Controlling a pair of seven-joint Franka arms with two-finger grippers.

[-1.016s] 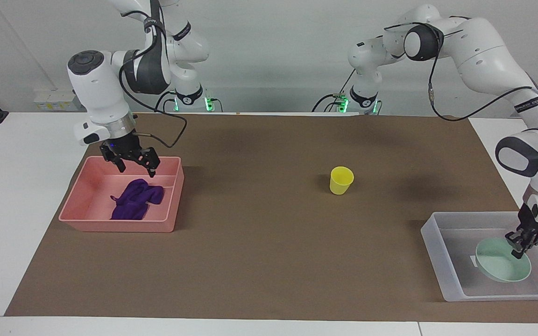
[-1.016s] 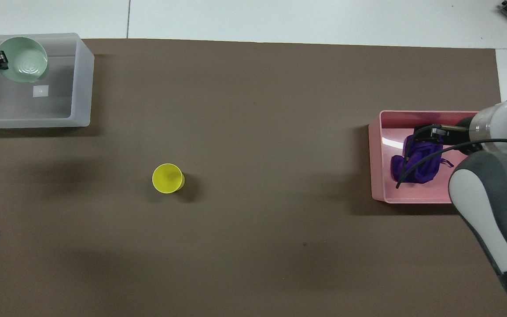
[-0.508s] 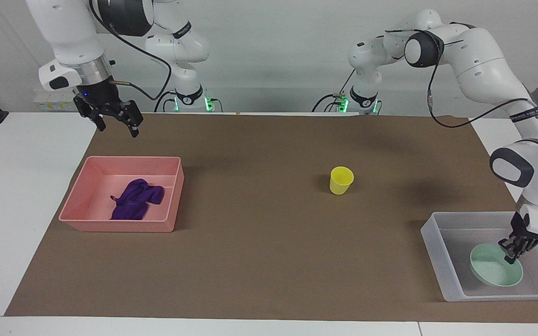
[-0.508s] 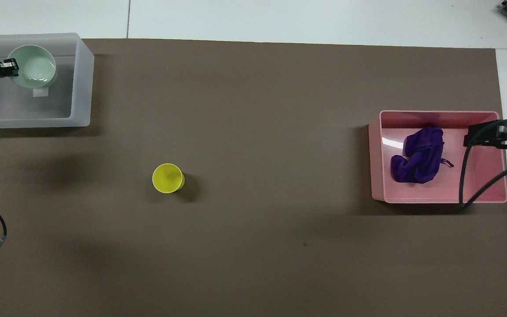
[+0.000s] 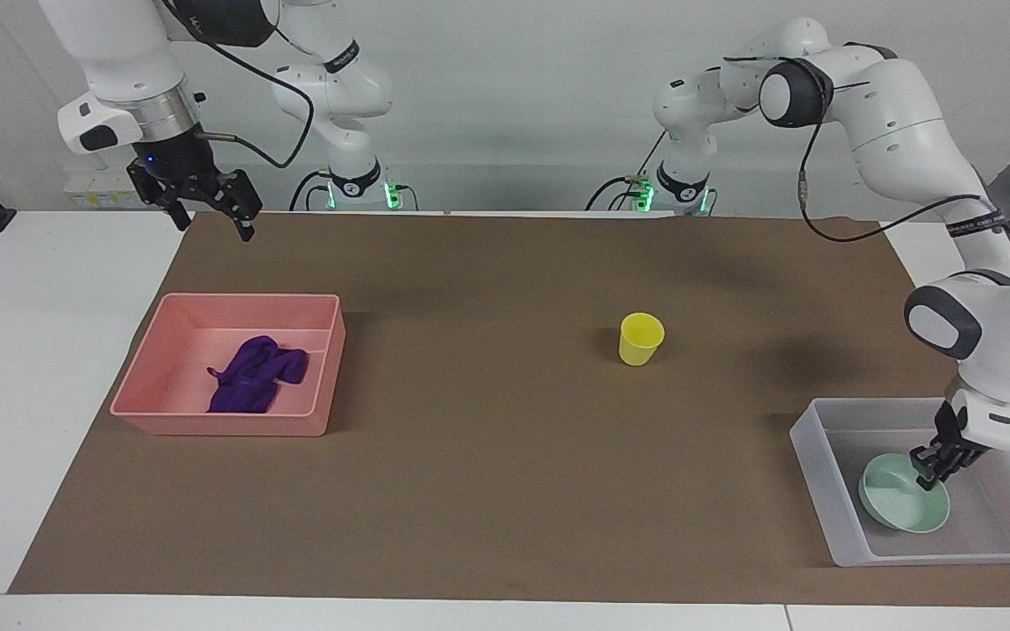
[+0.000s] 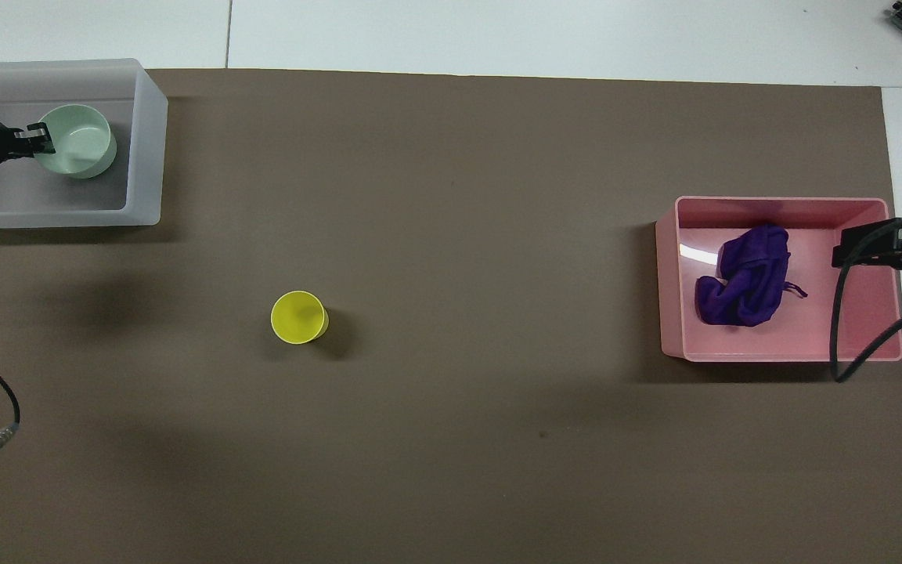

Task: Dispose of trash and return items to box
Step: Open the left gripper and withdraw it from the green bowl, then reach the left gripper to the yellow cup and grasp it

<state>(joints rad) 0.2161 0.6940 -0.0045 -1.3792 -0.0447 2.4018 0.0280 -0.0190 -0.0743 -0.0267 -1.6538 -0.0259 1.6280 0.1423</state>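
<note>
L pincer (image 5: 933, 467) on bowl (image 5: 899, 504) in box (image 5: 821, 456)

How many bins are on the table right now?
2. The pink bin sits at the right arm's end, holding the rag; the clear box sits at the left arm's end, holding the bowl.

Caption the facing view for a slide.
Left hand sets mint bowl in clear box; purple rag binned, yellow cup remains.
</note>
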